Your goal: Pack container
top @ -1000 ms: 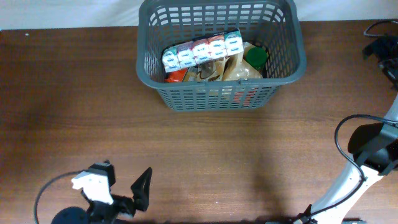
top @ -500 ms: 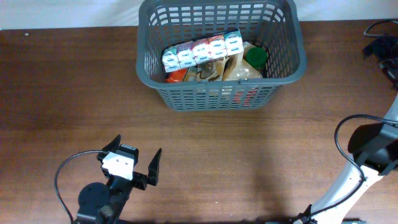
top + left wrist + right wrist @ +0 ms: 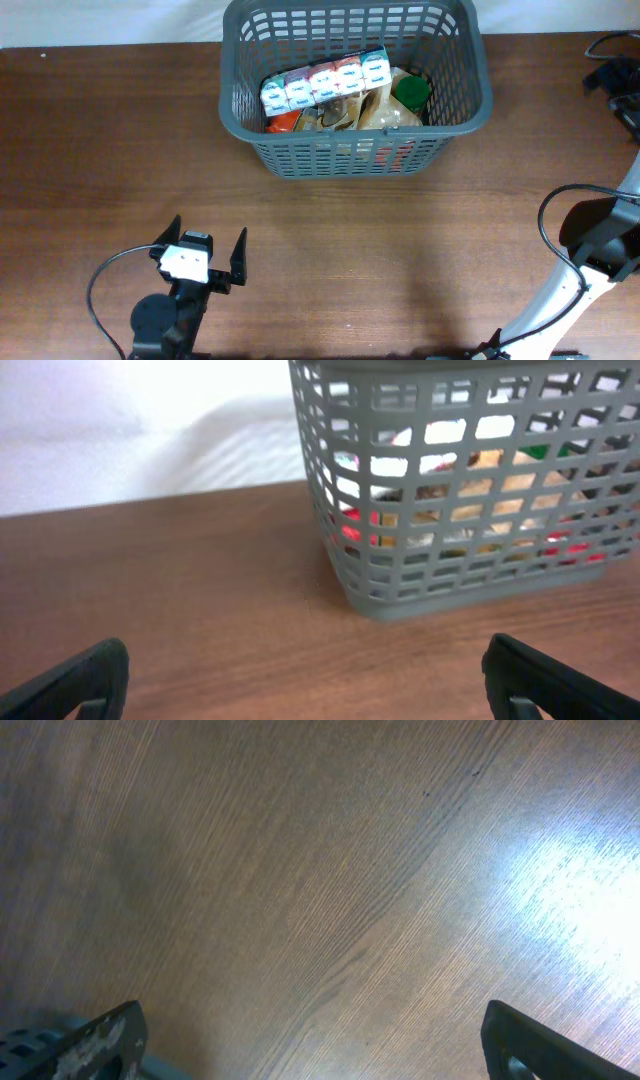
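My left gripper (image 3: 206, 240) now turns to face the container (image 3: 350, 155), well ahead; its fingers are wide open and empty.

Large dark grey rectangular plastic basket (image 3: 345, 155) (image 3: 400, 590), slotted lattice walls, solid rim. Upright on wooden table (image 3: 400, 260), 12 o'clock, at far edge, long side crosswise. Open top; packaged goods (image 3: 325, 80) inside, visible through slots.
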Controlling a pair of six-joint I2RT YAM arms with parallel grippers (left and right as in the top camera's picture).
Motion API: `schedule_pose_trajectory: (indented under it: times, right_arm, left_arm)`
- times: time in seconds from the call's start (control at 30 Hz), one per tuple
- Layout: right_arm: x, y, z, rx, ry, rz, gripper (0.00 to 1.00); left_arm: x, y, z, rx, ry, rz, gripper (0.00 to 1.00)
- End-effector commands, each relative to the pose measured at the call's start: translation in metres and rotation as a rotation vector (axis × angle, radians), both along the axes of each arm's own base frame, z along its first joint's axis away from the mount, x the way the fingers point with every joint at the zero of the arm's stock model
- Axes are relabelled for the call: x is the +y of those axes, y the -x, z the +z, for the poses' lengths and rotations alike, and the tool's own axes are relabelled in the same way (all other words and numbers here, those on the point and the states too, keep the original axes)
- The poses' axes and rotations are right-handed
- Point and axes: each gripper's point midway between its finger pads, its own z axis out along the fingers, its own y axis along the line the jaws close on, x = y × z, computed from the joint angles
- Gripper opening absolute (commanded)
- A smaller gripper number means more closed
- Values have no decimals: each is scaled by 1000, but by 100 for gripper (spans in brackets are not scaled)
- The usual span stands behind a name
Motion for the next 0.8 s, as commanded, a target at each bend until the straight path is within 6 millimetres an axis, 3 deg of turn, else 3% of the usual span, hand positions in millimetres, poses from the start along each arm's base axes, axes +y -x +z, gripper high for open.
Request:
schedule_pose_trajectory:
  times: [0.0,0.13,0.57,0.77]
  right_arm:
    - [-2,3,6,-7,14,-14,99]
    - [-2,3,6,-7,14,-14,99]
    - [-2,3,6,-7,14,-14,99]
    - [-2,3,6,-7,14,-14,99]
  left_arm:
    - [-5,4,-1,-48,-61,-58,99]
    - [-5,6,-1,-82,-96,-72,99]
    - [-4,2,-33,-20,-94,-70,99]
    - [0,1,-33,-27,-120,-58,99]
